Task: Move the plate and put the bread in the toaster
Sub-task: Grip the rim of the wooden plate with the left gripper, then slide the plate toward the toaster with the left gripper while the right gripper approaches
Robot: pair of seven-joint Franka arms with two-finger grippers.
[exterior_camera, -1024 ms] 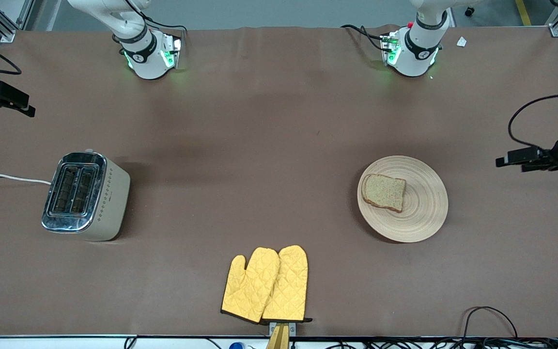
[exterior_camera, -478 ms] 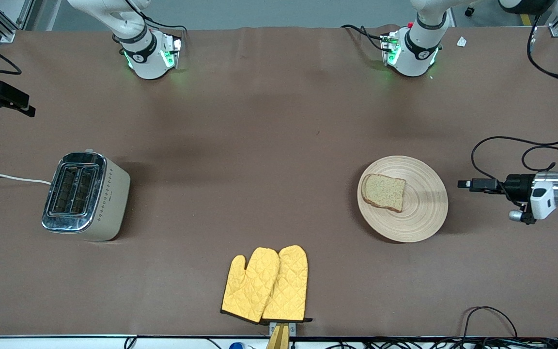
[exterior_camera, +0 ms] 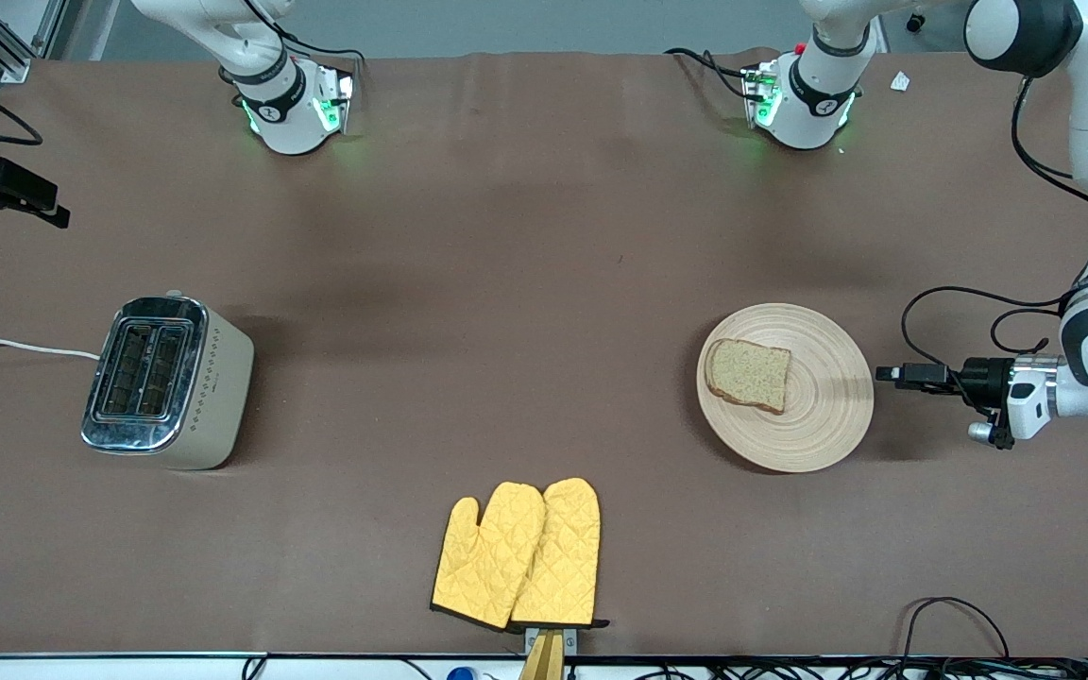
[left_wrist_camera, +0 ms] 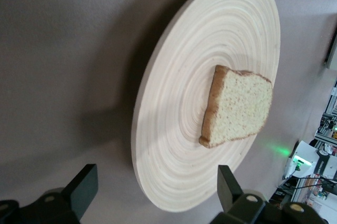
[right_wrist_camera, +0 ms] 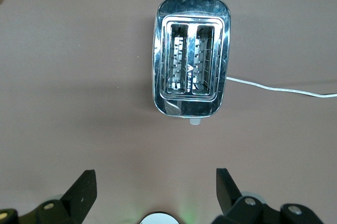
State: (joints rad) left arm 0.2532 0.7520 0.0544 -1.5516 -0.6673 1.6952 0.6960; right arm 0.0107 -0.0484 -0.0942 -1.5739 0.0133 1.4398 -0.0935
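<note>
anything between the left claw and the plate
Nothing: in the front view only a bare strip of table separates the open left claw from the plate rim.

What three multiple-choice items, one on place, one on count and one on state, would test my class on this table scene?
1. The bread lies:
A on the plate
B in the toaster
C on the mitts

2. Yellow oven mitts number:
A one
B two
C four

3. The left gripper is:
A shut on the plate
B open beside the plate
C open over the toaster

Answers: 1 A, the slice rests on the wood. 2 B, a pair lies side by side. 3 B, its fingers stand apart at the rim.
</note>
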